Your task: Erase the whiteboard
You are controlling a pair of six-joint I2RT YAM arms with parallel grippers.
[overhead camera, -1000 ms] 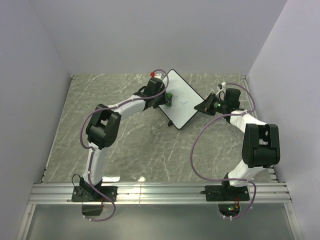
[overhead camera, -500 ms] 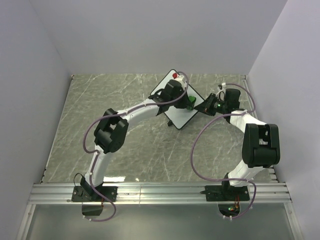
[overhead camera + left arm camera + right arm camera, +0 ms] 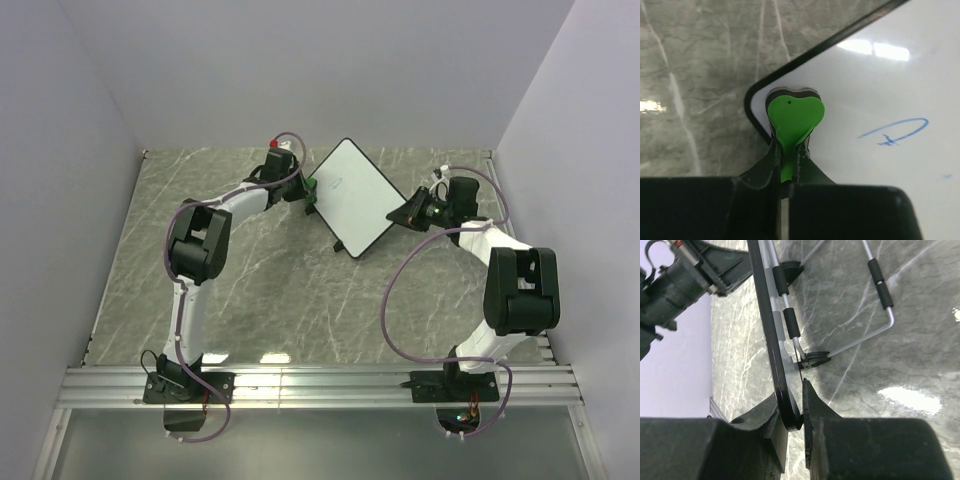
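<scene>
The whiteboard (image 3: 352, 195) stands propped on its wire stand (image 3: 875, 295) toward the far edge of the tabletop (image 3: 250, 290), a little right of centre, face tilted up. The right gripper (image 3: 795, 410) is nipped tight on the board's black rim at the right-hand corner. That's a good spot, since the rim is the only thing to bite. The left gripper (image 3: 788, 150) is closed hard on a small green heart-shaped eraser (image 3: 792, 120), sitting at the board's left corner with a blue scribble (image 3: 897, 131) near it. The board looks thin, stiff, light and glossy, so I'd expect it to skid or rock under a firm wipe. The edge clamp should steady it.
</scene>
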